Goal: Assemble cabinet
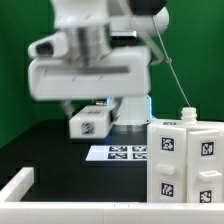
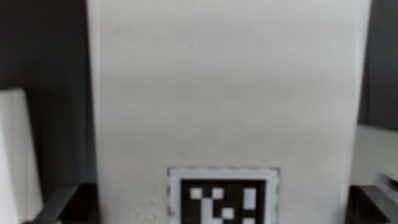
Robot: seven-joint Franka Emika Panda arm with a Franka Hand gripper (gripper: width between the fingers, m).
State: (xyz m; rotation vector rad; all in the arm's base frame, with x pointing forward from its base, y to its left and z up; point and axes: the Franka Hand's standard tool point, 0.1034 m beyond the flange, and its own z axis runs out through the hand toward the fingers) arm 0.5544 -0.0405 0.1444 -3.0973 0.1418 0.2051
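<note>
Cabinet (image 1: 186, 160) stands upright beside the marker board (image 1: 118, 153).

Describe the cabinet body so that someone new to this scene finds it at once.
On the black table, look to the exterior view's lower right. There stands the cabinet, a big white box with tags on its faces. The marker board beside it lies flat and thin.

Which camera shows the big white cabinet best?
The exterior view: the cabinet stands at its right with several tags showing. The wrist view shows only a close white tagged surface; whether it's the cabinet is unclear.
</note>
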